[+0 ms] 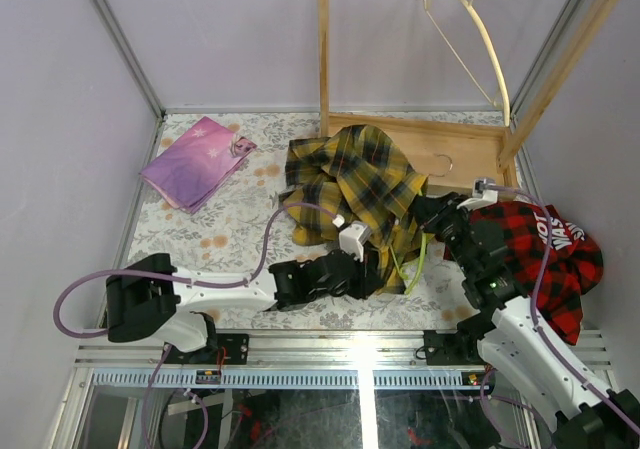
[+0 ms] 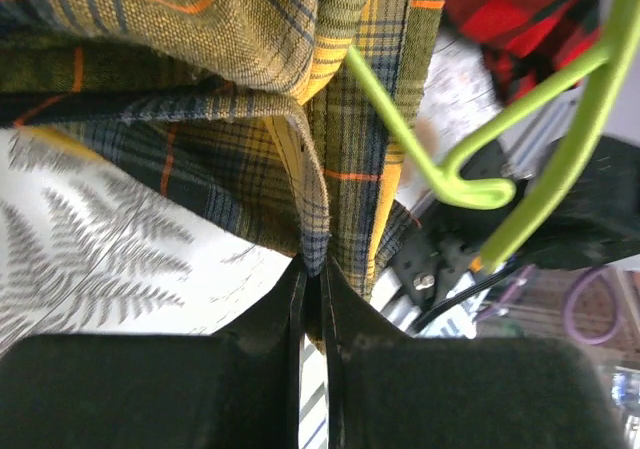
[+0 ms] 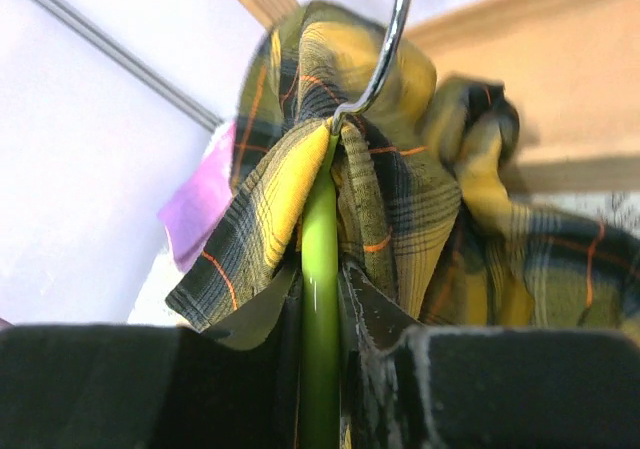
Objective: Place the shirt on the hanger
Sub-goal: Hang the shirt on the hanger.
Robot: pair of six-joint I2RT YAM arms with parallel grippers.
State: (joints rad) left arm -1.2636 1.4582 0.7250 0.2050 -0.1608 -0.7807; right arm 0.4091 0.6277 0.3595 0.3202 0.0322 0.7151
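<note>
- The left gripper (image 2: pixel 312 271) is clamped on a hem fold of the shirt (image 1: pixel 355 174), which lies bunched mid-table.
- The right gripper (image 3: pixel 322 319) is closed around the hanger (image 3: pixel 318 249), with shirt cloth gathered beneath its hook (image 3: pixel 385 49).
- In the left wrist view the hanger's green arm runs toward 2 o'clock from the pinch, seemingly outside the cloth.
- The left arm is nearer, so its hem likely goes over that arm.

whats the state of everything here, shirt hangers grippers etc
yellow-and-black plaid flannel shirt, bunched up, not yet hung
thin pale yellow-green hanger, held, neck wrapped in shirt, silver hook poking out
left gripper, shut on shirt edge
right gripper, shut on hanger
red-and-black plaid garment, crumpled
cream curved hanger, hanging on wooden rack
purple cloth, lying flat
</note>
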